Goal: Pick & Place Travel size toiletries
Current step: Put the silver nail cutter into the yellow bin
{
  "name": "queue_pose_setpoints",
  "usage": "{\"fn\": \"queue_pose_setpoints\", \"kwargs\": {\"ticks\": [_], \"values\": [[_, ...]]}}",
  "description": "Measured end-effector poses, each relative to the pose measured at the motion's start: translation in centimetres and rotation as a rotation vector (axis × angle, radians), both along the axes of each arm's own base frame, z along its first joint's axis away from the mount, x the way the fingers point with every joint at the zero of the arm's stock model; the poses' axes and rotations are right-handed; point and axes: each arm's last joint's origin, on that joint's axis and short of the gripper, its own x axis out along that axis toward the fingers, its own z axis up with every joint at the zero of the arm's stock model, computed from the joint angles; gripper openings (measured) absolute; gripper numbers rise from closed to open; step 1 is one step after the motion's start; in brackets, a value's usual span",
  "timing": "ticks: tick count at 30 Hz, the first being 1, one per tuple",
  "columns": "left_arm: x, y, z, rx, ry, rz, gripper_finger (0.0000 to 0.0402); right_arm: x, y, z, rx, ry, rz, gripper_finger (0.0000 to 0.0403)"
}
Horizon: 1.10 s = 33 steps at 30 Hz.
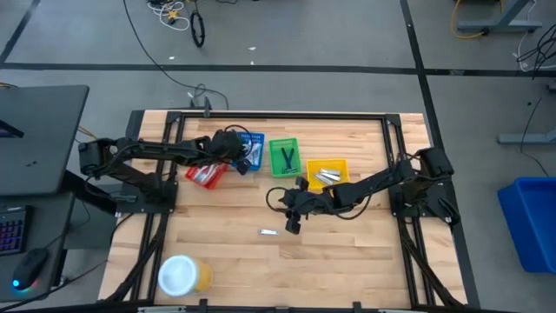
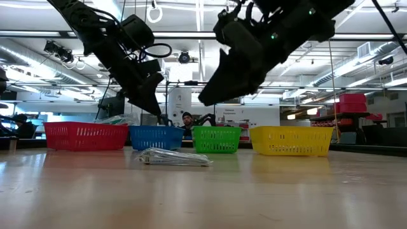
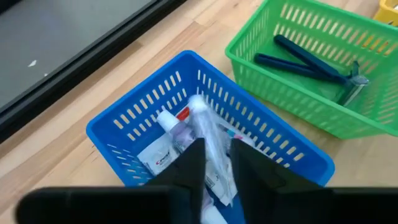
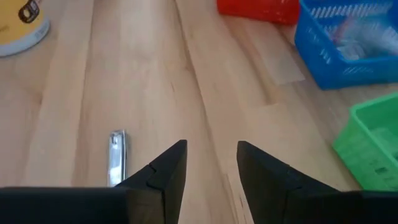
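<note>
**Last packet on the bench, one tube going into the blue bin**

A pale wooden bench stands on a grey workshop floor. Just below the centre of the overhead frame lies a small silvery packet, alone on the wood. The right gripper hangs just beside it, fingers apart and empty; I'd slide it sideways to straddle the packet before lowering. Upper left of centre, the left gripper hovers over the blue slatted plastic bin, a white plastic tube between its fingers; whether they pinch it or have let go, I cannot tell. Release should be low and well inside the rim.
</note>
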Motion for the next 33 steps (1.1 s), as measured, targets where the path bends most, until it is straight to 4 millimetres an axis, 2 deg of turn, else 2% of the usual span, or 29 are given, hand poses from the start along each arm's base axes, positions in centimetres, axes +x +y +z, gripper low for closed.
{"fn": "queue_pose_setpoints", "kwargs": {"ticks": [5,9,14,22,26,33], "values": [[0.0,0.0,0.0,0.009,0.000,-0.004,0.0123,0.5,0.2,-1.4,-0.051,0.027,0.079,0.0151],[0.1,0.1,0.1,0.029,0.002,-0.019,0.0137,0.9,0.5,-2.7,-0.071,0.045,0.157,0.0162],[0.3,0.1,0.4,0.053,-0.027,-0.029,0.0139,1.7,0.3,-4.7,-0.079,0.046,0.252,0.0196],[0.3,0.1,0.4,0.062,-0.019,-0.038,0.0139,3.1,-0.3,-7.0,0.088,-0.031,0.368,0.0249],[0.3,0.1,0.4,0.062,-0.017,-0.038,0.0139,3.6,-0.1,-7.8,0.127,-0.099,0.424,0.0253],[0.3,0.1,0.4,0.062,-0.014,-0.040,0.0139,3.7,-0.1,-9.4,0.153,-0.079,0.427,0.0238]]}}
